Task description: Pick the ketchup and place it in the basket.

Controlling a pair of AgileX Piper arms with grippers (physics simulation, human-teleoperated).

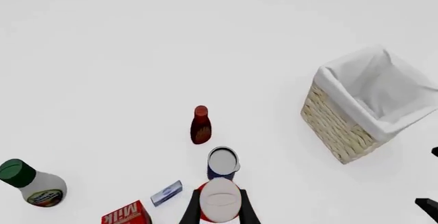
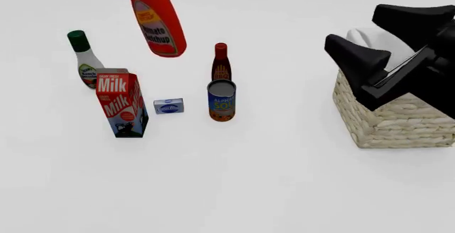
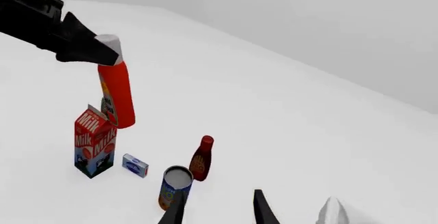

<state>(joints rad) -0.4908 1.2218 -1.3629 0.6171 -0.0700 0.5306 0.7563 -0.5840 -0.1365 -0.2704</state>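
Pinched at its pale cap, the ketchup point(image 1: 220, 199) is seen between the left gripper point(image 1: 220, 211) fingers. From the front it hangs tilted, high above the milk carton point(image 2: 122, 104), well apart from the basket point(image 2: 395, 117). It is judged light, stiff, slippery. The right gripper point(image 3: 217, 207) is spread, holding nothing

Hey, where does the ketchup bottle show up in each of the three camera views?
Front view: the ketchup hangs near the top left, held by the left gripper above the milk carton.
Left wrist view: seen cap-first at the bottom edge, between the fingers.
Right wrist view: upper left, above the milk carton.
Shared landmark: the slim dark-red bottle, standing right behind the soup can.
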